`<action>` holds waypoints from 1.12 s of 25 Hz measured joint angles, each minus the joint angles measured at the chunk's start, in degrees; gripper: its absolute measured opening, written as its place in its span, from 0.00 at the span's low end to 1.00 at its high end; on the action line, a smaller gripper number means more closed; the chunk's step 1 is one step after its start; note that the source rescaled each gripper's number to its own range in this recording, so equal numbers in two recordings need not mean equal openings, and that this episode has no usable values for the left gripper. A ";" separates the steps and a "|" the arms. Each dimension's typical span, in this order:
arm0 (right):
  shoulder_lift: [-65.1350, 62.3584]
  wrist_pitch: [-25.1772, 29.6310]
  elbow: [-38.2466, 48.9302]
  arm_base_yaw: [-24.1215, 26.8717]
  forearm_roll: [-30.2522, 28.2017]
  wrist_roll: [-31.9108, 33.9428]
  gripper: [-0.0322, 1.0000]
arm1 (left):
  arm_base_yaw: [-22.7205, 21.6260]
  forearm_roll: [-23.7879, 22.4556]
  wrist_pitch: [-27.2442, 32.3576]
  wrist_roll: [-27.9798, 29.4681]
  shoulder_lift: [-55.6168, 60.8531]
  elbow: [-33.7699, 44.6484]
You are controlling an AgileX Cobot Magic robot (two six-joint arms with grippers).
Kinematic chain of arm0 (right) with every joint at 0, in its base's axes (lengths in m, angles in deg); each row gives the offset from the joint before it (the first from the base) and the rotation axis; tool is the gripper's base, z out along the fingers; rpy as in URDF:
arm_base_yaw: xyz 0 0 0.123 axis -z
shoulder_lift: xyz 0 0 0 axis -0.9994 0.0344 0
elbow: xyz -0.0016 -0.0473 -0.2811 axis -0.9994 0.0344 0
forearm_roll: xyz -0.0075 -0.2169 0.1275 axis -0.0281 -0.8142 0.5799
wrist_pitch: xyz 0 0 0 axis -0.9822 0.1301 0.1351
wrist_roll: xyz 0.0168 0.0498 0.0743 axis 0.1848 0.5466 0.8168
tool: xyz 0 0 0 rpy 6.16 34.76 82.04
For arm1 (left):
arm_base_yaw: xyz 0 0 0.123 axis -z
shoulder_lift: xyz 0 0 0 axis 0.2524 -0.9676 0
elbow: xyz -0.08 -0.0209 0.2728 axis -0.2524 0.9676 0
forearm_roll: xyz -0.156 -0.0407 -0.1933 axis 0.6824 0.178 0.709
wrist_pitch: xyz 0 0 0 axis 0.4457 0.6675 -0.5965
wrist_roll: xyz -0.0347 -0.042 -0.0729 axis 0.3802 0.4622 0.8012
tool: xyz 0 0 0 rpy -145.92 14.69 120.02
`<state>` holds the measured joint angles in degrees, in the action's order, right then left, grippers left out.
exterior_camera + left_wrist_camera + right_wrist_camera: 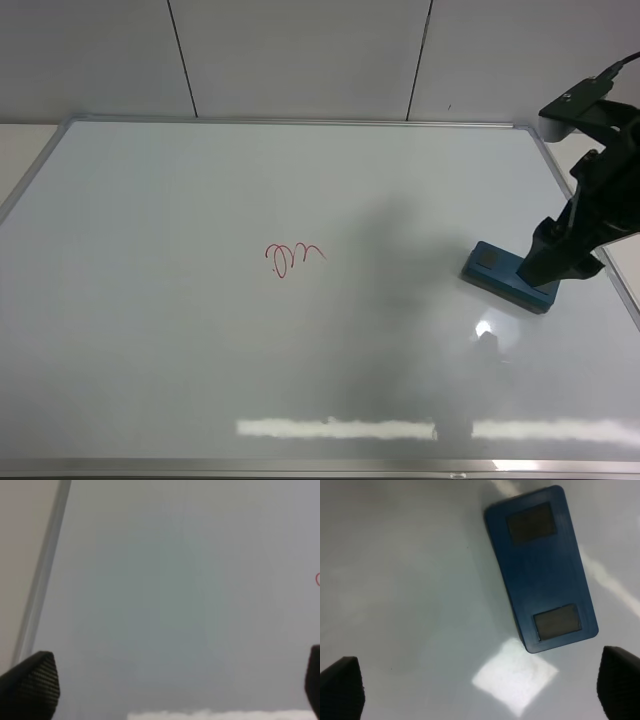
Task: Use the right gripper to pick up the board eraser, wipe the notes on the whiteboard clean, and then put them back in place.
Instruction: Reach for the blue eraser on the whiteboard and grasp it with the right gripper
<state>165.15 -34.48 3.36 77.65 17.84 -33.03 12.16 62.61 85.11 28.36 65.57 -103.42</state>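
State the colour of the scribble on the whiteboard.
The scribble is red; the exterior high view shows it best.

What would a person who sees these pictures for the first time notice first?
Probably the red notes, alone near the middle of the whiteboard. Next, the blue board eraser lying near the board's right edge, with the black right gripper open over it.

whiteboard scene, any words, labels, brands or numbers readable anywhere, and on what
None can be read in any view.
The notes on the whiteboard: a red looping scribble, no letters.
The board eraser: two plain grey patches, no label.
The right arm: no lettering legible.
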 joint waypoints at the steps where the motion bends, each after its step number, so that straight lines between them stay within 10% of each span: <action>1: 0.54 0.26 0.00 0.00 0.00 -0.25 0.82 | 0.00 0.00 0.00 0.00 0.00 0.00; 17: 10.17 2.18 -0.02 0.00 -14.38 -4.13 0.82 | 0.00 0.00 0.00 0.00 0.00 0.00; 28: 12.61 -9.68 -0.02 0.00 -19.05 -7.54 0.82 | 0.00 0.00 0.00 0.00 0.00 0.00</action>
<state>177.76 -44.16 3.33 77.65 -1.21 -40.57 12.16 62.61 85.11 28.36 65.57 -103.42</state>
